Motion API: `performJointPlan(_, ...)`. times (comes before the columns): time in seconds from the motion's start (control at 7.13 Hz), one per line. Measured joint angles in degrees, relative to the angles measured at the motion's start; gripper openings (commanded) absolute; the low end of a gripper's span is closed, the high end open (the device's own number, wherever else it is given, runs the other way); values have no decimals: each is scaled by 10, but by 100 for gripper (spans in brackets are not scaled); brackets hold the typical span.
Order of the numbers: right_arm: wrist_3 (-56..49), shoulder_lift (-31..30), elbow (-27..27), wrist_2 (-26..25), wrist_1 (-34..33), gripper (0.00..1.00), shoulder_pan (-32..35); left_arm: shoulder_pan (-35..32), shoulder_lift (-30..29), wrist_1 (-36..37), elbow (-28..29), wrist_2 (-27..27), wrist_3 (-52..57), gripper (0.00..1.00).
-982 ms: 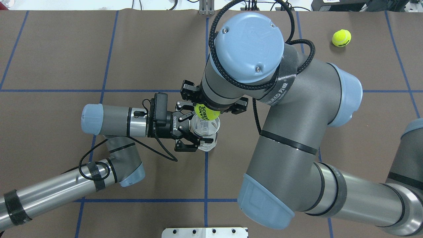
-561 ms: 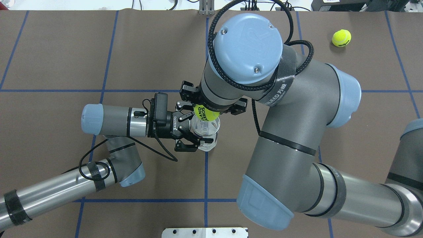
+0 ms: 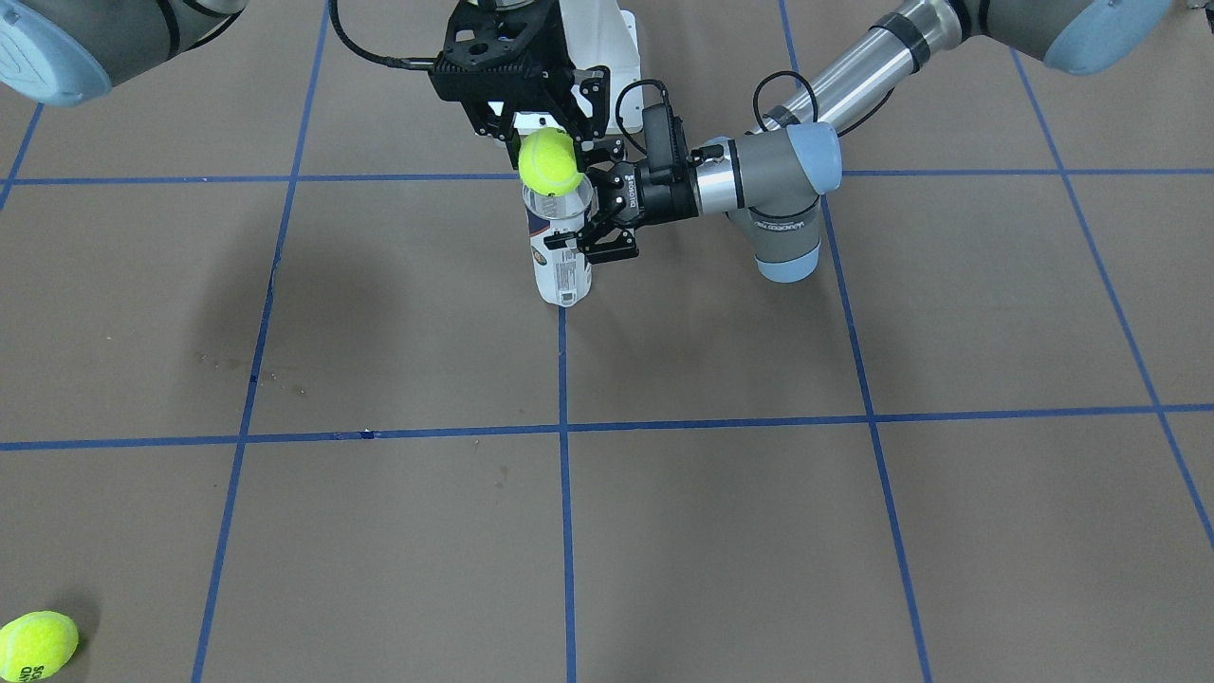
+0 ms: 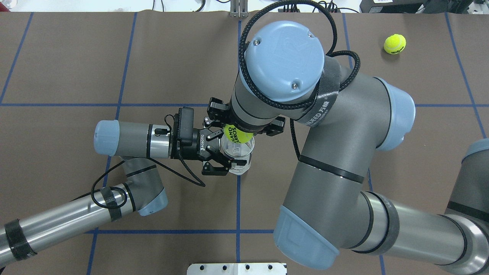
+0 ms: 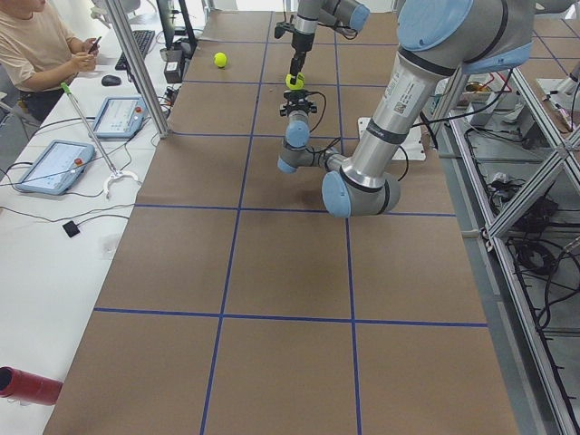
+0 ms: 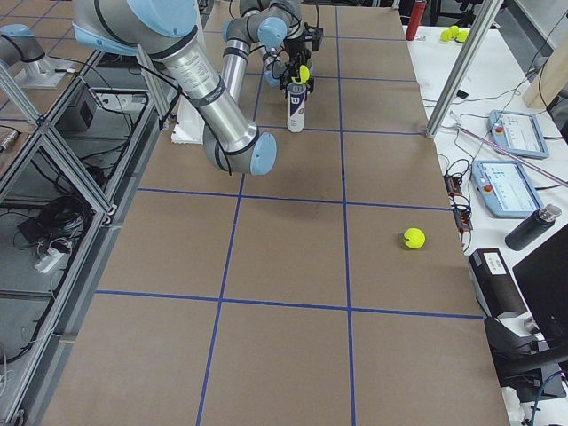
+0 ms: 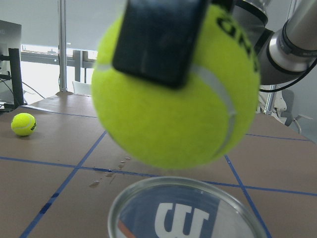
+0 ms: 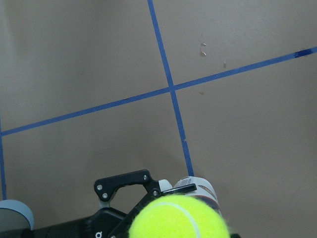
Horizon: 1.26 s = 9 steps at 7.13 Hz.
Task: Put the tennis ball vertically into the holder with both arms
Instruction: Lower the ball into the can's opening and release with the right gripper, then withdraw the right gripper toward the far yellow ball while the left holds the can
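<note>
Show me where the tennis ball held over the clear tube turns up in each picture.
Front-facing: held ball upper centre.
Overhead: centre, part hidden.
Exterior left: far off, top centre.
Exterior right: far off, top centre.
Left wrist: fills the frame.
Right wrist: bottom edge, cut off.
Shared landmark: the holder standing directly beneath it.

A robotics lab: a broad brown surface [image 5: 281,263] gridded with blue tape [image 5: 272,316], aluminium framing [image 5: 138,68], control tablets [image 5: 51,166] on a white side bench [image 5: 36,290] at left, loose cables [image 6: 55,220] beneath, and a seated person [image 5: 36,50] at upper left.
</note>
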Motion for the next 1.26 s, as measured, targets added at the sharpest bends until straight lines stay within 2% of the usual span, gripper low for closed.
performJointPlan(0.98, -1, 3, 6, -8, -1, 100, -1, 0, -1, 0, 0, 0, 0, 83)
performJointPlan(1.26, -13, 0, 20, -3, -11, 100, 19, 0, -1, -1, -1, 0, 0, 83)
